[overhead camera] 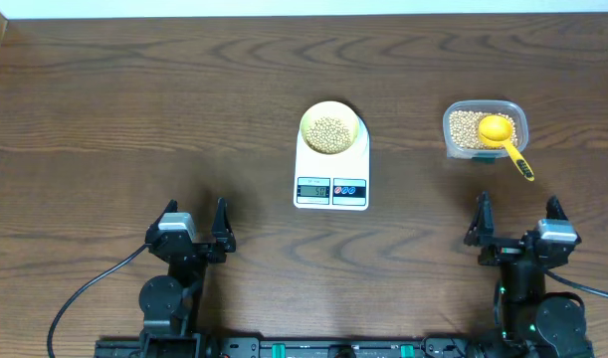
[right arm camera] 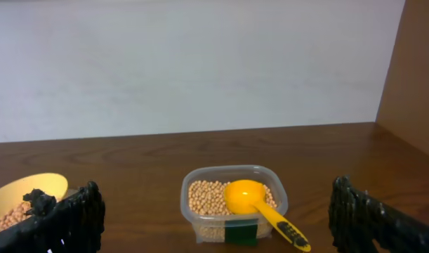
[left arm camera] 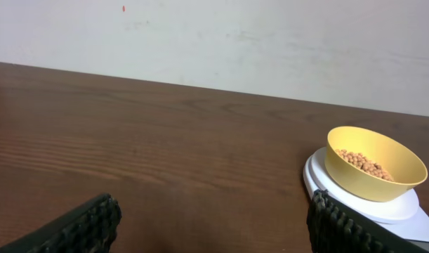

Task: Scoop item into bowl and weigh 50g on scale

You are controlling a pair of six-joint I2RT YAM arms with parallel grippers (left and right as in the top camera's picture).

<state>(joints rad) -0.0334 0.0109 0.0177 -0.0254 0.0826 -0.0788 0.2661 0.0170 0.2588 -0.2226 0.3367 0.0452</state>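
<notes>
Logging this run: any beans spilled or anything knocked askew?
Nothing stands out. The bowl sits upright on the scale with beans inside, the scoop rests in the tub with its handle over the rim, and no loose beans show on the table. Left gripper and right gripper are open, holding nothing.

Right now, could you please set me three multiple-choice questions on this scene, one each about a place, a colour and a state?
1. Where does the bowl stand? A) on the scale B) left of it C) in front of it
2. What colour is the scoop? A) blue B) yellow C) red
3. What state is the bowl in? A) empty B) overturned C) upright, holding beans

Answers: 1 A, it sits on the white platform. 2 B, its head and handle are yellow. 3 C, tan beans cover its bottom.
</notes>
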